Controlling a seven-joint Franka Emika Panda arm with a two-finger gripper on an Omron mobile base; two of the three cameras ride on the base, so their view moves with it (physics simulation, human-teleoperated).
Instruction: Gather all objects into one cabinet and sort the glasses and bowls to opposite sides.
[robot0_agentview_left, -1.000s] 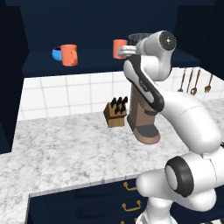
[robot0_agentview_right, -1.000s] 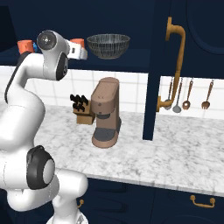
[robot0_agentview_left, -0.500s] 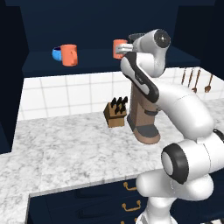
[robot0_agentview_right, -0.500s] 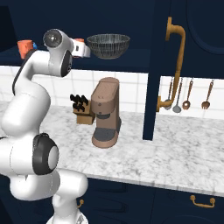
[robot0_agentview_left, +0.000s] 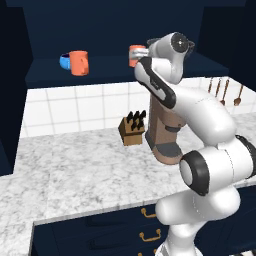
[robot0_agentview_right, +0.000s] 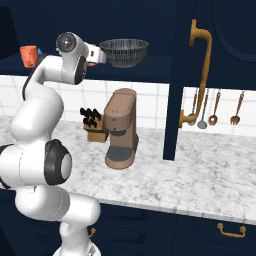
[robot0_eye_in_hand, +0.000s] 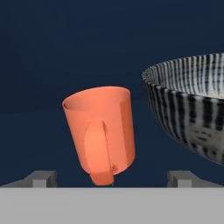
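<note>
One orange-red cup (robot0_eye_in_hand: 99, 131) stands on the cabinet's shelf (robot0_agentview_left: 110, 67), its handle facing my hand. My gripper (robot0_eye_in_hand: 111, 178) is open, and its fingertips (robot0_eye_in_hand: 43, 177) are low on either side of the cup without touching it. Right of that cup sits the wide black-and-white striped bowl (robot0_eye_in_hand: 192, 113), also seen on the shelf from the right (robot0_agentview_right: 124, 51). In the left base view my gripper (robot0_agentview_left: 142, 54) is at this cup (robot0_agentview_left: 135, 54). Farther left on the shelf stand the other orange-red cup (robot0_agentview_left: 79, 62) and the small blue bowl (robot0_agentview_left: 64, 61) behind it.
A brown coffee machine (robot0_agentview_left: 162, 132) and a wooden knife block (robot0_agentview_left: 132, 131) stand on the marble counter (robot0_agentview_left: 75, 170) under the shelf. The cabinet's open navy door (robot0_agentview_right: 175, 75) with a brass handle (robot0_agentview_right: 200, 75) hangs to the right, with utensils (robot0_agentview_right: 215, 107) on the wall beyond.
My hand has moved further in toward the right-hand cup on the shelf. The gripper has stayed open and nothing on the shelf has moved.
</note>
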